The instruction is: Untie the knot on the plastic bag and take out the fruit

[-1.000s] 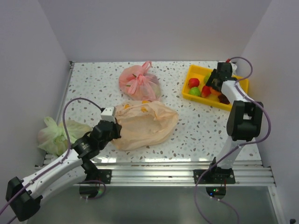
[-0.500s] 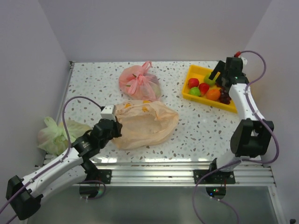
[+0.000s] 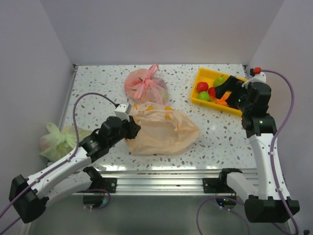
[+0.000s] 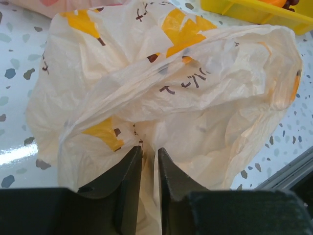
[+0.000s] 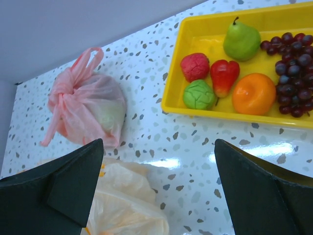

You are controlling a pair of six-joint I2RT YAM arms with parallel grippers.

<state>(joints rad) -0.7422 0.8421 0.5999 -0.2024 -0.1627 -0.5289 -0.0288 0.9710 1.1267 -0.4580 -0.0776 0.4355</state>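
Observation:
The plastic bag [image 3: 164, 132] lies crumpled at the front middle of the table, peach film with yellow print [image 4: 195, 98]. My left gripper [image 3: 133, 128] is at its left end, and its jaws [image 4: 149, 149] pinch a fold of the film with only a narrow slit between them. The knot is not visible in any view. The fruit lies in the yellow tray [image 5: 195, 110]: a green pear [image 5: 241, 41], a red apple [image 5: 194, 66], a strawberry [image 5: 224, 76], a green apple [image 5: 199, 94], an orange [image 5: 254, 93] and grapes [image 5: 293, 49]. My right gripper [image 3: 226, 90] hangs wide open and empty [image 5: 159, 142] above the tray.
A knotted pink bag [image 3: 145, 87] sits at the back middle, also in the right wrist view [image 5: 85, 107]. A pale green bag [image 3: 58, 139] lies at the left edge. The tray [image 3: 205, 74] stands at the back right, near the wall.
My left gripper has moved right, dragging the bag with it. The right arm has swung back from the tray and risen, and its jaws have spread wider.

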